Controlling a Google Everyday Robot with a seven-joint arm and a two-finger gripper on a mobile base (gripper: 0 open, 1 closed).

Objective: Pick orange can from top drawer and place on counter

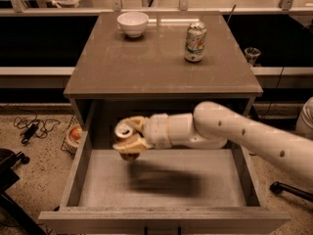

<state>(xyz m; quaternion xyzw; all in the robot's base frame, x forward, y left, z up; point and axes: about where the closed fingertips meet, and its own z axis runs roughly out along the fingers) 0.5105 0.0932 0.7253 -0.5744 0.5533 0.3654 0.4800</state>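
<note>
**Clear the bench lip, then set the can down upright**

The small orange-brown drink can with the silver top (122, 130) is not on the drawer floor. It hangs above the wide, shallow grey-brown wooden drawer (79, 176), toward the drawer's 10 o'clock corner and just short of the front edge of the flat grey-brown bench (146, 62). The pale two-finger gripper (128, 137) holds it, with the jaws pinching the can's body from its far and near sides. The can is held about upright, its silver top facing up.

The step in hand seems to be the carry up to the bench. The can is out in front of the overhanging lip, so the cream-coloured arm (234, 131) should probably rise before moving over the bench, otherwise the can may strike the edge. Once above the surface, the wrist can stay as it is so that the can stands on its base.

A white round bowl (133, 23) sits at the bench's 11 o'clock and a pale green-and-white can (195, 42) at 1 o'clock. The middle and the 6 o'clock strip therefore look like the safest landing spots, well apart from both. The can should touch down before the jaws release it.
</note>
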